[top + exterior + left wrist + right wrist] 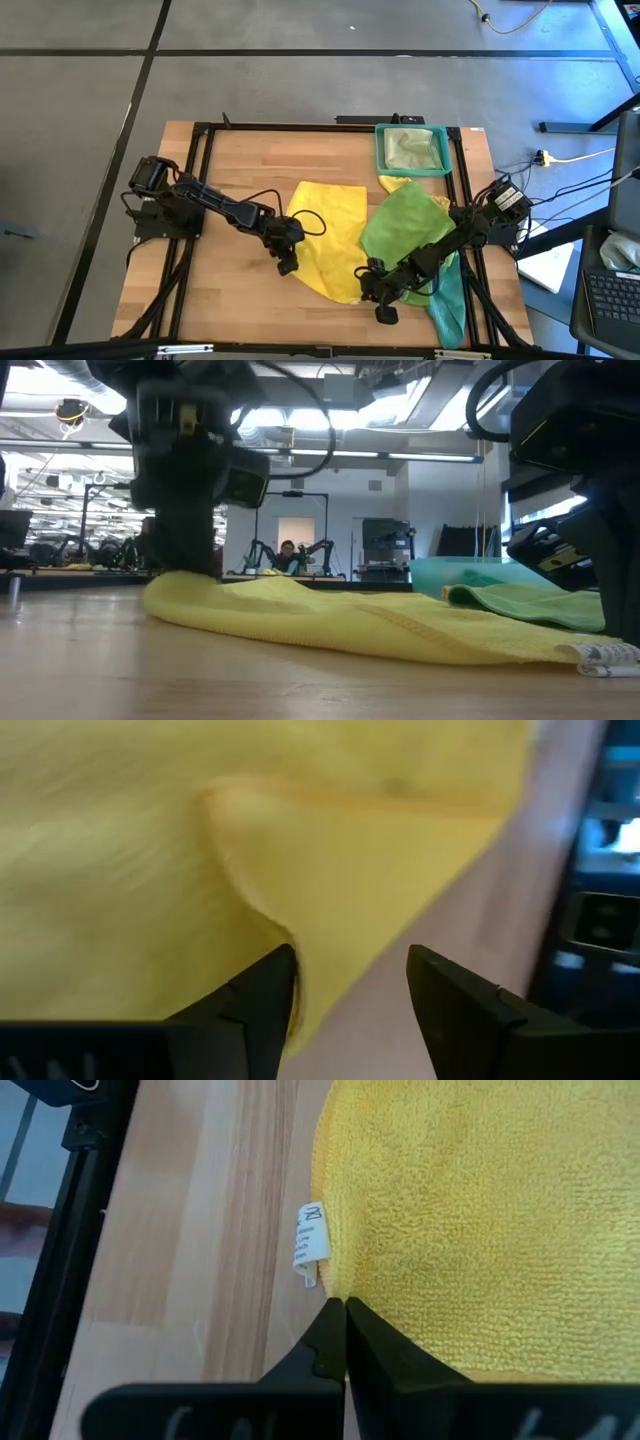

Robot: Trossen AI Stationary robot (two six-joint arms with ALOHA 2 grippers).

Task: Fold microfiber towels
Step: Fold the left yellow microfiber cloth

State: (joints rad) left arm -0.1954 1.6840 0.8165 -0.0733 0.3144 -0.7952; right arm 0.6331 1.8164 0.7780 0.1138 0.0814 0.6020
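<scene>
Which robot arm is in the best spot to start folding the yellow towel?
Probably the left. Its claw is open right at the edge of the yellow towel, ready to pinch it. The right claw is shut at the towel's near edge beside the white tag, and would need to open first.

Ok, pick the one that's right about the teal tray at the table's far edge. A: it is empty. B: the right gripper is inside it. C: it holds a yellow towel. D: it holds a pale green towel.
D: in the high view the teal tray holds a crumpled pale green towel, with neither arm near it.
</scene>
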